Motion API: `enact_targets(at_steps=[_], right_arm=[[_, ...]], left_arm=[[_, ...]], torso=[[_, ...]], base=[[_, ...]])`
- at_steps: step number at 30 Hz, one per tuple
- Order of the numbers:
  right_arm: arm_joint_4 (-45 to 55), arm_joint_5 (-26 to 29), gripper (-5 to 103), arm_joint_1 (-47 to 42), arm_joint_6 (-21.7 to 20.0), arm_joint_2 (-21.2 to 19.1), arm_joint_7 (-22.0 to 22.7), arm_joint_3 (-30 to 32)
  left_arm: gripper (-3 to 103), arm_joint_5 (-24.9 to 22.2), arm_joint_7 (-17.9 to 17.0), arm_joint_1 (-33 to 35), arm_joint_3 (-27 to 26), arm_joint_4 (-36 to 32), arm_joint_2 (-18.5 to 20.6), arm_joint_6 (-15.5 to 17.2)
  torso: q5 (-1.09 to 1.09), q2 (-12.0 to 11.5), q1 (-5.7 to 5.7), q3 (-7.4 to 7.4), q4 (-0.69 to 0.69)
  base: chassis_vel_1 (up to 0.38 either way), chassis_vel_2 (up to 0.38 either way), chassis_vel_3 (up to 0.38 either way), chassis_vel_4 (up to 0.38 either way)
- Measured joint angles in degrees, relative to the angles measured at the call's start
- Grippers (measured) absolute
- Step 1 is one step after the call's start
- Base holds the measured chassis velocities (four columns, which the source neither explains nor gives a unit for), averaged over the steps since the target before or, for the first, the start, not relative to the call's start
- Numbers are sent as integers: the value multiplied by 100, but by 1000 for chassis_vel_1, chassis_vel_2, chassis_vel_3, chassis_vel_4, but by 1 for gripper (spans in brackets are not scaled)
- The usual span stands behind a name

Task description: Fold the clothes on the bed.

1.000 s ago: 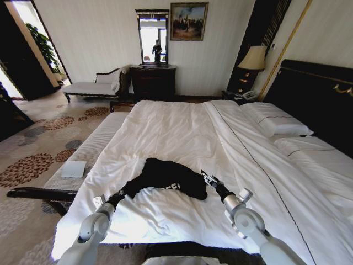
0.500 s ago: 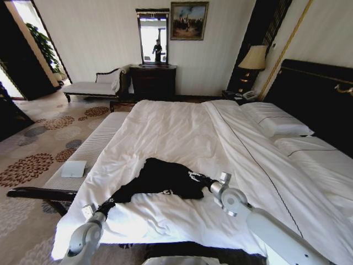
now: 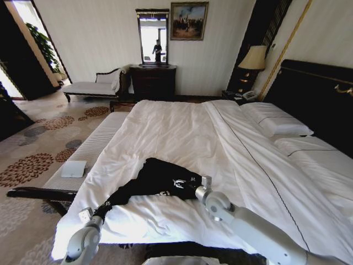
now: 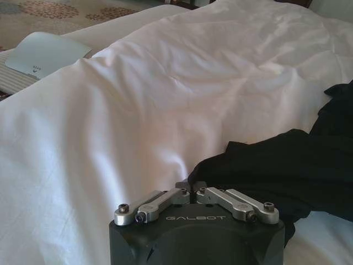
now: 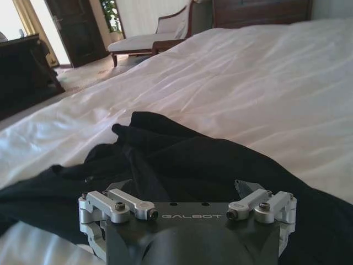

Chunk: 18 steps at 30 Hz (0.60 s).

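The clothes, a black T-shirt (image 3: 157,174) with white lettering, lie rumpled on the near part of the bed (image 3: 182,127). One end is drawn out into a narrow strip towards the near-left corner. My left gripper (image 3: 103,208) is at that corner, shut on the tip of the strip. In the left wrist view its fingers (image 4: 191,189) meet on the edge of the black fabric (image 4: 276,165). My right gripper (image 3: 186,185) sits at the shirt's right side beside the lettering. Seen from the right wrist, it (image 5: 182,187) is open with the T-shirt (image 5: 182,154) under its spread fingers.
A white-cushioned bench (image 3: 83,154) with a white pad (image 3: 73,168) on it runs along the bed's left side. Pillows (image 3: 278,121) and the dark headboard (image 3: 320,94) are on the right. A chaise (image 3: 91,85), a dresser (image 3: 153,81) and a lamp (image 3: 252,58) stand by the far wall.
My right gripper has moved left across the shirt. My left gripper has drawn back towards the near-left corner, pulling the fabric into a longer strip.
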Motion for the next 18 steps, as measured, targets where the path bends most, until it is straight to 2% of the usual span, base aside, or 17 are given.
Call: enact_targets(at_steps=[1, 2, 4, 5, 8, 11, 12, 13, 16, 17, 18], right_arm=[[-81, -356, 100, 30, 16, 31, -8, -98], [-81, -356, 100, 30, 16, 31, -8, -98], [-300, -925, 100, 119, 73, 103, -82, -280], [-437, -1034, 100, 194, 100, 155, -118, -379], [-630, -891, 100, 309, 111, 240, -133, -484], [-903, -452, 100, 487, 111, 374, -145, -542], [-937, -261, 103, 530, 100, 396, -147, -549], [-937, -261, 103, 530, 100, 396, -147, -549], [-867, 179, 101, 574, -25, 422, -76, -576], [-829, 269, 93, 584, -72, 432, -33, -597], [-829, 269, 93, 584, -72, 432, -33, -597]], left_arm=[[0, 11, -10, -10, 12, 4, -15, 7], [0, 11, -10, -10, 12, 4, -15, 7], [0, 39, -20, -28, 41, 4, -41, 17], [0, 60, -28, -36, 58, 4, -60, 20], [0, 91, -33, -41, 73, 0, -90, 22], [0, 125, -34, -37, 79, -13, -130, 22], [0, 135, -33, -33, 75, -13, -138, 20], [0, 135, -33, -33, 75, -13, -138, 20], [0, 145, -32, -28, 55, -10, -144, 10], [0, 145, -31, -28, 46, -5, -144, 6], [0, 145, -31, -28, 46, -5, -144, 6]], torso=[[1, 0, 0, 0, 0], [1, 0, 0, 0, 0], [0, 0, 0, 0, 0], [0, 0, 0, 0, 0], [0, 0, 0, 0, 1], [0, 0, 0, 0, 1], [0, 0, 0, 0, 1], [0, 0, 0, 0, 1], [0, 0, 0, 0, -1], [0, 0, 0, 0, -1], [0, 0, 0, 0, -1]], base=[[0, 0, 0, 0], [0, 0, 0, 0], [0, 0, 0, 0], [0, 0, 0, 0], [0, 0, 0, 0], [0, 0, 0, 0], [0, 0, 0, 0], [0, 0, 0, 0], [0, 0, 0, 0], [0, 0, 0, 0], [0, 0, 0, 0]])
